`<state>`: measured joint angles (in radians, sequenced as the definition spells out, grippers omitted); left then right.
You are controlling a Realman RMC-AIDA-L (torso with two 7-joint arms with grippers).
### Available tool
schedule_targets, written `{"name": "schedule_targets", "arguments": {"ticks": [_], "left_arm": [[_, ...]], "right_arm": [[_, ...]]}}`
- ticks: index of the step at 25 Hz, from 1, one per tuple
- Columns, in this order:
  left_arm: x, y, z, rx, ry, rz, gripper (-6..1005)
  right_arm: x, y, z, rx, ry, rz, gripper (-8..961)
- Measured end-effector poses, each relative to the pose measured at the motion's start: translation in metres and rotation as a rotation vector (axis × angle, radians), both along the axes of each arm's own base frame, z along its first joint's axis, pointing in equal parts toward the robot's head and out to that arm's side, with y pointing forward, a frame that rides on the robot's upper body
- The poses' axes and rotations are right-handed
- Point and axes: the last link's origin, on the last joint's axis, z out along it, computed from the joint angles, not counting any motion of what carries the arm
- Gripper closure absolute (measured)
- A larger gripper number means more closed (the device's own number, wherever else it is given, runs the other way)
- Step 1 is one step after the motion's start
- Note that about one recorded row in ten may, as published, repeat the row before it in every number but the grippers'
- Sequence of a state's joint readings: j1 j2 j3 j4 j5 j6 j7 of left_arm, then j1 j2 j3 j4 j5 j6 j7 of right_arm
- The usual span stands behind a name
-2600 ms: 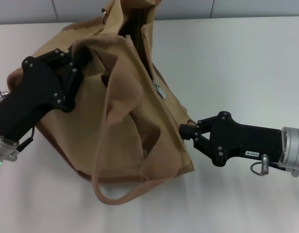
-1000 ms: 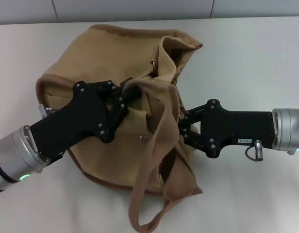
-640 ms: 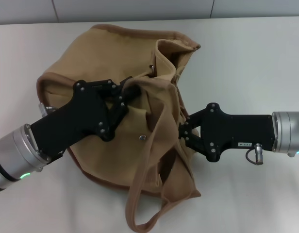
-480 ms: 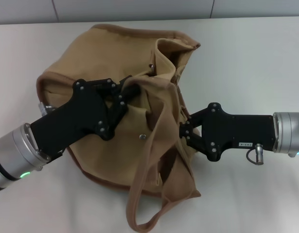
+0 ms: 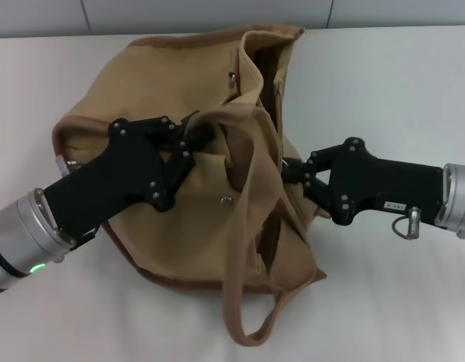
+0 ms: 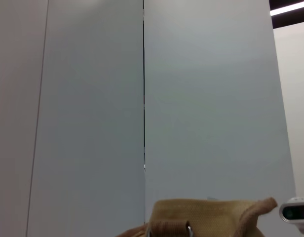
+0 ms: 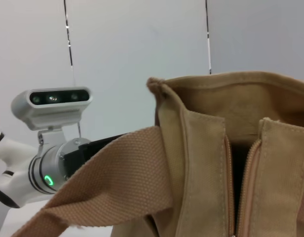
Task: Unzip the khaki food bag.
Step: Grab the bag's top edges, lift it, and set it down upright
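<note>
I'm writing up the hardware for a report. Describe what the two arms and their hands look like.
Both match: a matte black, angular left hand and right hand with small silver screws at the linkage joints, each on a silver-grey cylindrical wrist. The left wrist shows a green indicator light. The right hand's body carries a small white label and a looped grey cable with a metal plug.

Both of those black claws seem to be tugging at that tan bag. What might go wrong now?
The khaki food bag is slumped and creased, so the zipper could bind rather than slide. The right pincer is at the bag's edge; its hold may slip. A loose handle drapes over the front between both pincers and might snag. The left pincer bunches cloth, which could pull the bag along the table.
</note>
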<state>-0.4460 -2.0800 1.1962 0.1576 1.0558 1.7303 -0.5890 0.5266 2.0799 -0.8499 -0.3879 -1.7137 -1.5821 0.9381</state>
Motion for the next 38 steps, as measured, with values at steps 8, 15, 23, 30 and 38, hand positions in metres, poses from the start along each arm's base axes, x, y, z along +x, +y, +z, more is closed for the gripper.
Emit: {"name": "schedule_targets", "arguments": {"ticks": [8,15,23,30,38], "left_arm": [[-0.001,0.002,0.007,0.033,-0.047,0.034,937],[-0.003,0.003,0.008,0.044,-0.060,0.052,936],[-0.003,0.002,0.009,0.051,-0.066,0.057,936],[-0.006,0.002,0.015,0.086,-0.098,0.079,936],[-0.010,0.003,0.023,0.120,-0.131,0.115,936]], "right_arm": [[0.001,0.000,-0.001,-0.018,-0.005,-0.019,945],[0.003,-0.002,-0.003,-0.026,-0.001,-0.032,945],[0.005,-0.002,-0.005,-0.032,-0.008,-0.046,944],[0.009,-0.005,-0.006,-0.037,-0.011,-0.067,944],[0.014,-0.008,-0.006,-0.046,-0.020,-0.082,944]]}}
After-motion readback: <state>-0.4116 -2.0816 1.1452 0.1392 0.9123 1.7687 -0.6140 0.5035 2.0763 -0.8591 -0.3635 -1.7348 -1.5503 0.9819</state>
